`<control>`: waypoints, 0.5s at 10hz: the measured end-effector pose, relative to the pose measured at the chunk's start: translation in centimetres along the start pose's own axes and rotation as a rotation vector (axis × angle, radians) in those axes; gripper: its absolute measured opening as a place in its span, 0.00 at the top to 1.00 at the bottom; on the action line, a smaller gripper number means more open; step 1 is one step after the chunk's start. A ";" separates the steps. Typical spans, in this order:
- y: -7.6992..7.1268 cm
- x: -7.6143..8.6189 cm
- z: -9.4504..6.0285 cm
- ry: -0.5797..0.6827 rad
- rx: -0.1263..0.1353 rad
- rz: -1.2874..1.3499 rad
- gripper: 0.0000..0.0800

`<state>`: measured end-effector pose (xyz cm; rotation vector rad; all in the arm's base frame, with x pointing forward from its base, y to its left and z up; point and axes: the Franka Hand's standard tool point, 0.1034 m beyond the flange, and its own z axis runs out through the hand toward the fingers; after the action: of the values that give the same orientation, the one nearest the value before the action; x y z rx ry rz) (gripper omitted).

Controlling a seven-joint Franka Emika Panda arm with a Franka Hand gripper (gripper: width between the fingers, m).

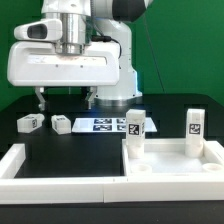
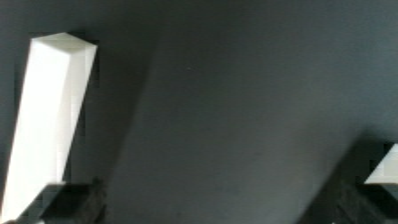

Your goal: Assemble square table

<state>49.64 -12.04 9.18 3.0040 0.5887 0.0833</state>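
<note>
At the exterior view's left a low white wall bar [image 1: 20,158] borders the black counter [image 1: 80,155] — in my judgement it is there so that parts can be pushed against it and not slide away. Next come two small legs on their sides, the left lying leg [image 1: 28,122] and the right lying leg [image 1: 61,124], apart from each other and probably not yet mounted. Above them hangs the end effector [image 1: 65,100], its jaws spread wide with nothing between them; it seems placed to come down on one lying leg. The wrist view shows a long white block [image 2: 54,110] near a dark fingertip [image 2: 63,200], not gripped; which part it is I cannot tell. Then the marker board [image 1: 103,124] lies flat. Further right the tabletop [image 1: 180,165] rests rim up, so its corners are reachable from above — one upright leg [image 1: 134,126] stands at its far corner, a second upright leg [image 1: 194,123] at the other far corner; whether they are fully seated I cannot tell
</note>
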 end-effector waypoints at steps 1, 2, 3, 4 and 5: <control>-0.6 0.0 0.1 -0.033 0.022 0.009 0.19; -1.4 -0.2 0.3 -0.104 0.049 0.007 0.19; -2.3 -1.7 1.2 -0.176 0.069 -0.031 0.19; -3.4 -4.0 2.1 -0.277 0.103 -0.036 0.19; -3.6 -4.8 2.8 -0.315 0.106 -0.045 0.19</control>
<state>44.09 -10.76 5.87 3.0079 0.6412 -0.4286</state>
